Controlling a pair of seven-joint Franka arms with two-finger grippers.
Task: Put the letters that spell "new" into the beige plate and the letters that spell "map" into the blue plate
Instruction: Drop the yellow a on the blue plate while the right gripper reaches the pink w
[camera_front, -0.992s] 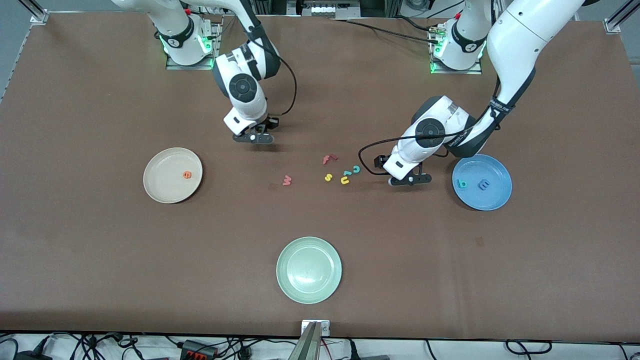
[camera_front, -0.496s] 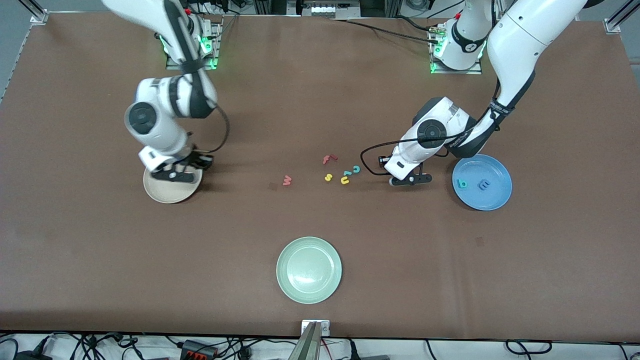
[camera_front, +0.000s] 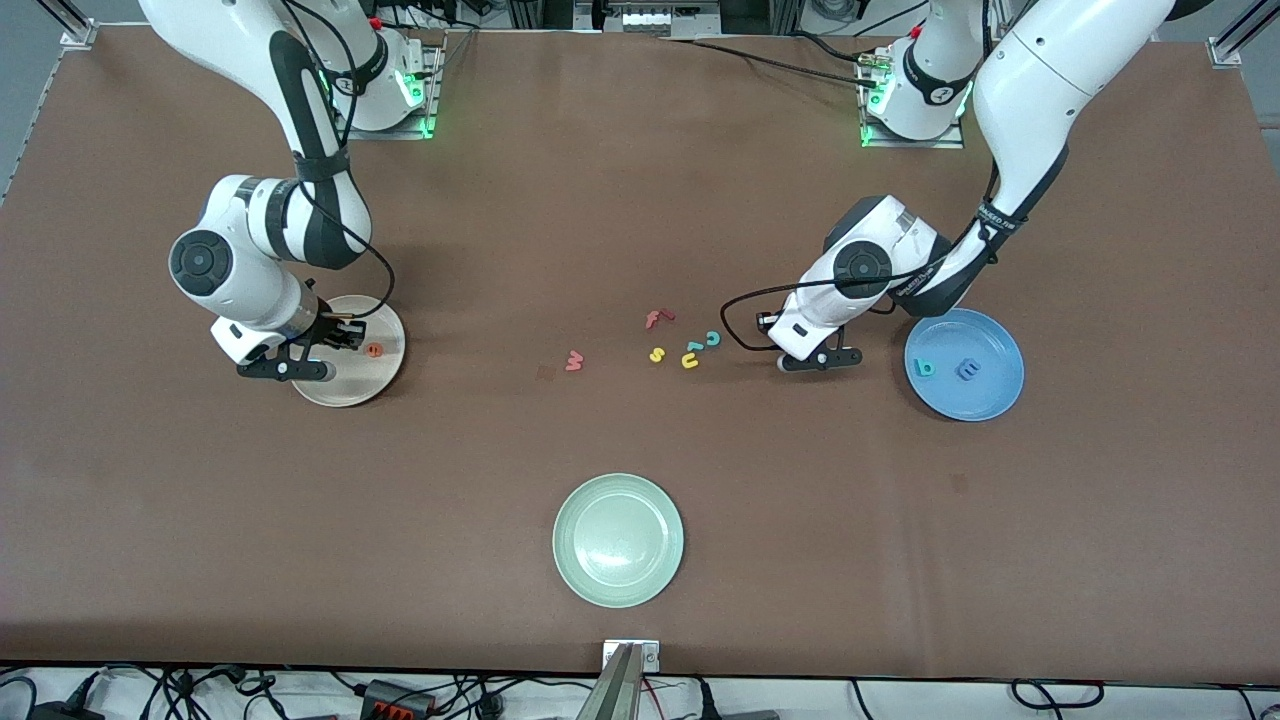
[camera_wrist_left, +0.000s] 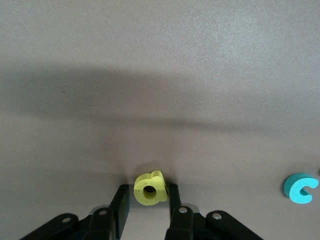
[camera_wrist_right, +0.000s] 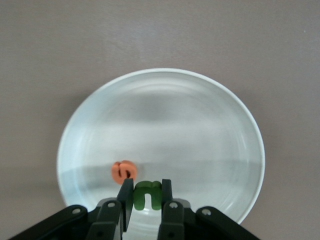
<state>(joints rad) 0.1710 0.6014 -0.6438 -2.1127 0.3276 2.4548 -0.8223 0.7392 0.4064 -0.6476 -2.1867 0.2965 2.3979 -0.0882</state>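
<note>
3 plates (camera_front: 618, 590), 12 foam letters (camera_front: 689, 361) & 2 arms w/ grippers (camera_front: 818, 364).

Front camera high, faces both bases; wrist cameras close, looking down; right shares beige plate (camera_front: 385, 372).

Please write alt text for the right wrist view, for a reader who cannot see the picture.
The right gripper holds a small dark green letter n between its two black fingers, over the beige plate that lies on the brown table. An orange letter e lies in the plate, beside the held letter.
</note>
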